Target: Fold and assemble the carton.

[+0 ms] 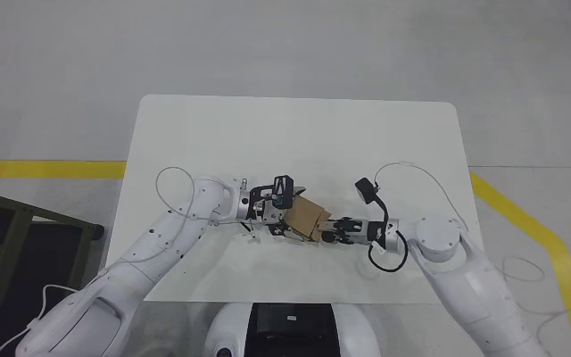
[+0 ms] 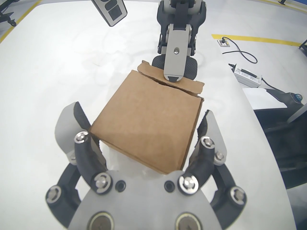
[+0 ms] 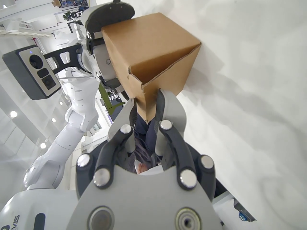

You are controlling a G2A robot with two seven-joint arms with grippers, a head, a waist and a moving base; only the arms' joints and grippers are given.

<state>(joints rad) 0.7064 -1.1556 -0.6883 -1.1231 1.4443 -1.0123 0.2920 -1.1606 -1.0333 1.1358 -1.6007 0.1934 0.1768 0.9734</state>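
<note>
Cardboard sat at the centre of the work: a small brown corrugated cardboard carton was held above the white rectangular table, close to the edge nearest the robot and about midway between the left and right edges. It hung clear of the surface, between the two grippers. Its long axis ran roughly along that near edge, so each end faced one arm.

The left gripper met the closed end. In the left wrist view its jaws stood wide, set to the carton's full width, with a ribbed pad beside each side wall, so the left gripper surrounded the body without clamping it.

The right gripper met the opposite, open end. Its jaws were nearly closed, pinching a ragged-edged cardboard flap that stuck out from the mouth of the carton. The right gripper had that flap between its pads, and from across the carton the same flap showed under one metal finger.

Assembly looked unfinished, since the mouth gaped and the flap was not tucked in. Because the open end pointed at the right arm, any folding likely fell to that arm, pushing along the long axis toward the left gripper, which would serve as the brace. A slip in the left grip could let the carton slide.
</note>
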